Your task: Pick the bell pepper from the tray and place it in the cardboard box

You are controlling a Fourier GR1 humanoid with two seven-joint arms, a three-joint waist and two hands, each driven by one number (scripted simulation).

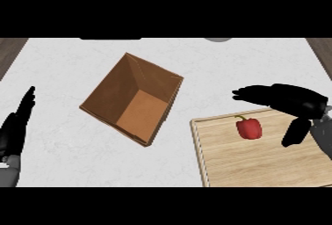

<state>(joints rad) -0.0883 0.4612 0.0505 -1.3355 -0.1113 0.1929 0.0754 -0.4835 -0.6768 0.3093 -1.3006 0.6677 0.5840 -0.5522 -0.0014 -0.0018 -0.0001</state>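
I see the red bell pepper (249, 128) with its green stem lying on the pale wooden tray (259, 167), near the tray's far edge. Left of the tray, well apart, sits the open brown cardboard box (133, 99), turned diagonally.

Bare counter (77, 158) lies between the cardboard box (133, 99) and the tray (259, 158), a clear lane; the box's raised walls ring its open top; the bell pepper (249, 128) stands alone, bare tray board around it.
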